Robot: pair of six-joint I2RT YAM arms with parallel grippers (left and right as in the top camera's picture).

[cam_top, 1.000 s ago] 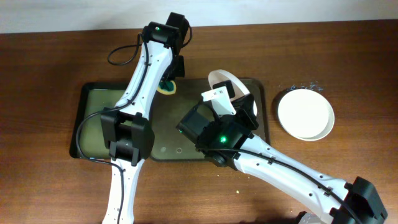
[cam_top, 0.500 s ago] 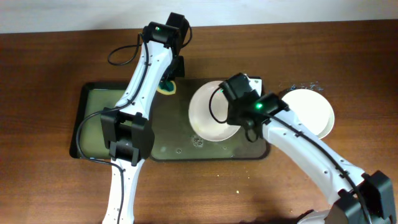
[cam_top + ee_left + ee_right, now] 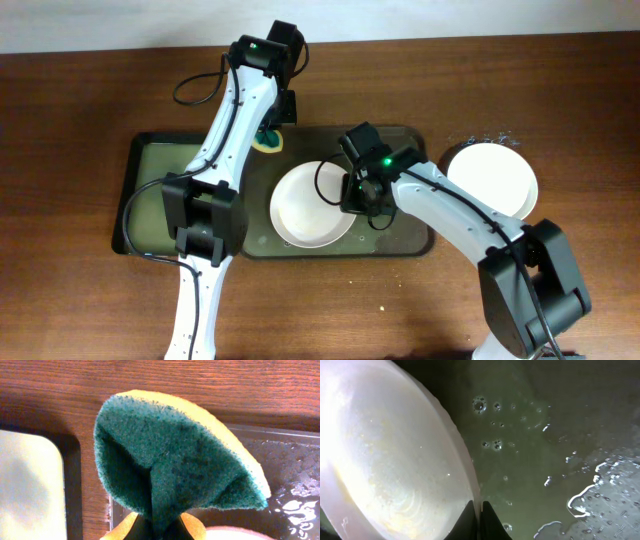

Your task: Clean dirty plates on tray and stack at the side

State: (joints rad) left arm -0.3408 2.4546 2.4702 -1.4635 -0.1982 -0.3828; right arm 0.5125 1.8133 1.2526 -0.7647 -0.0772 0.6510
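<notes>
Two grippers, and both are clamped on something. Our right gripper (image 3: 352, 197) pinches the right rim of a white plate (image 3: 310, 203) that lies on the tray (image 3: 320, 145), left of its centre. From the right wrist we see the dark fingertips (image 3: 470, 519) pressed together over the plate's thin edge, with water beads and streaks on the tray floor beside it. Our left gripper (image 3: 272, 130) sits at the tray's far left corner and squeezes a folded sponge (image 3: 170, 460) — green scouring face towards the wrist camera, yellow backing along the upper edge. A second plate (image 3: 490, 183) rests on the table (image 3: 80, 90) just beside the tray's right end — whether another lies beneath it we cannot tell. The smaller tray (image 3: 150, 190), greenish inside, lies left of the big one.
</notes>
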